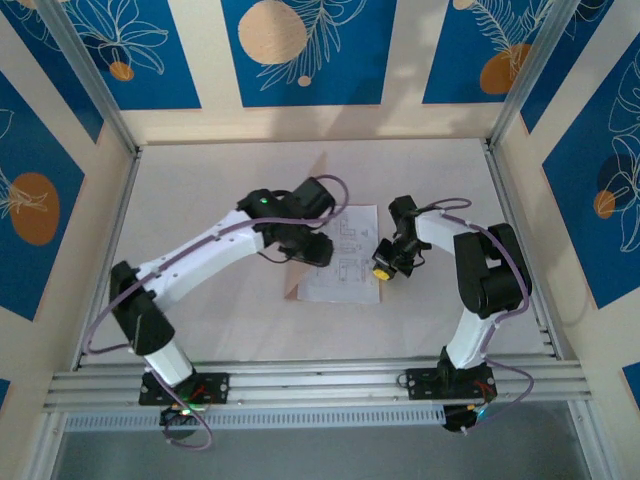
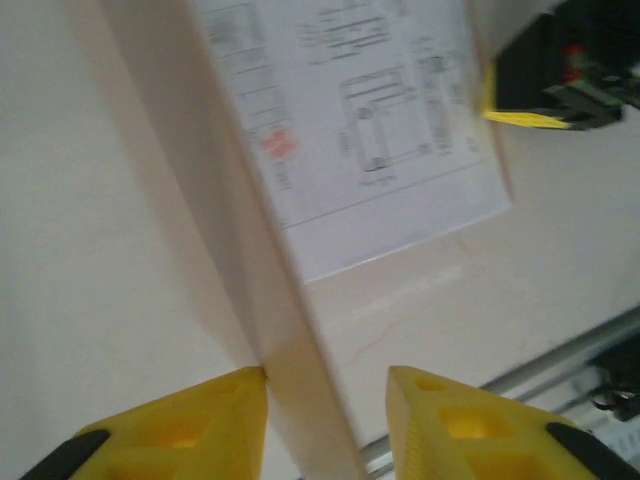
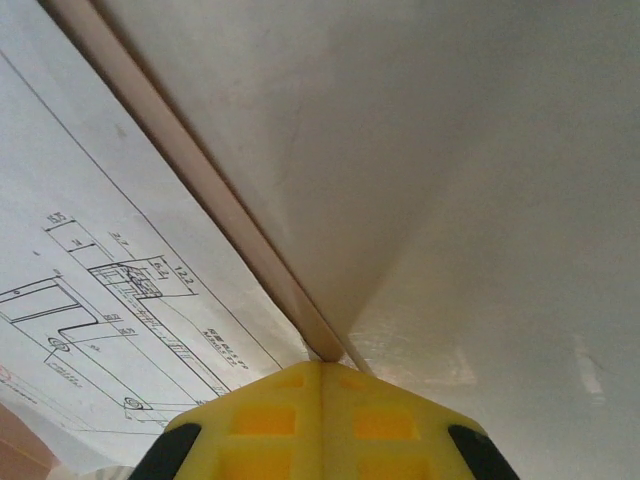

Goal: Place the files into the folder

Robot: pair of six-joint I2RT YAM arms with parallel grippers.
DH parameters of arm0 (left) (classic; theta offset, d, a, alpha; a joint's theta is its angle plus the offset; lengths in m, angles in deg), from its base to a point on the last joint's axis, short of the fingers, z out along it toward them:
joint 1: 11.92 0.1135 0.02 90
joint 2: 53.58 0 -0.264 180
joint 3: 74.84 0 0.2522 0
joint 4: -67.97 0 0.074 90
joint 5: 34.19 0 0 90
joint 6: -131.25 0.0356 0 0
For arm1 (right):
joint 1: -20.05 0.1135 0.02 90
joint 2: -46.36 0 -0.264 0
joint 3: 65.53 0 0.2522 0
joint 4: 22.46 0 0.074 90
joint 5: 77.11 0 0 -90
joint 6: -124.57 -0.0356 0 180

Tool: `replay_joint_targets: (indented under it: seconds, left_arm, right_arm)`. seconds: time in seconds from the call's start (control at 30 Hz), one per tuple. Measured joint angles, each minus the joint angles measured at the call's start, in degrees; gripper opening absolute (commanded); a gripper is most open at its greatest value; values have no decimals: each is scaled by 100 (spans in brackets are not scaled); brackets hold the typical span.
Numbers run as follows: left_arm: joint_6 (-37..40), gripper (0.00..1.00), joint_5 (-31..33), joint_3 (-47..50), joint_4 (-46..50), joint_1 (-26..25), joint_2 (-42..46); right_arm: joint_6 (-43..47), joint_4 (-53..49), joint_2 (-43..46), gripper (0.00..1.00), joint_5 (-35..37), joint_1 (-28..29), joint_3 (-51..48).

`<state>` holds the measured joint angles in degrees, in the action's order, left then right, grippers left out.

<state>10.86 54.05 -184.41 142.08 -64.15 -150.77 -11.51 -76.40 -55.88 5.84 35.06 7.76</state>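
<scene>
The left gripper [image 2: 325, 385] is moving and opening, fingers apart around the raised cover of the folder [image 2: 265, 290], which is touching only one of them. The right gripper [image 3: 322, 370] is sitting clenched at the folder's right edge (cannot tell if it is pinching card or just pressing). The files [image 1: 343, 255] are lying flat on the folder's lower leaf mid-table, long axis running near to far, white sheets with black drawings. They are lying just right of the left fingers, so the tan cover is likely needing to swing rightward over them, left arm nearer.
</scene>
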Motion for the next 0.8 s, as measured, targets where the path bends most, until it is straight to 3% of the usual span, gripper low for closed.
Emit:
replay_joint_targets:
  seconds: [0.17, 0.6, 0.7, 0.8]
  left_arm:
    - [94, 48, -466, -387, -557, -358, -804]
    - [-59, 64, -1628, -428, -1674, -396, -1668]
    - [-105, 68, -1762, -428, -1829, -396, -1670]
    - [-146, 69, -1838, -428, -1932, -393, -1668]
  right_arm:
    - [44, -61, 2, 11, 63, 0, 37]
    - [166, -737, 662, 21, 595, -138, 496]
    - [131, -962, 881, 28, 844, -258, 501]
    - [70, -1200, 1158, 42, 1169, -400, 501]
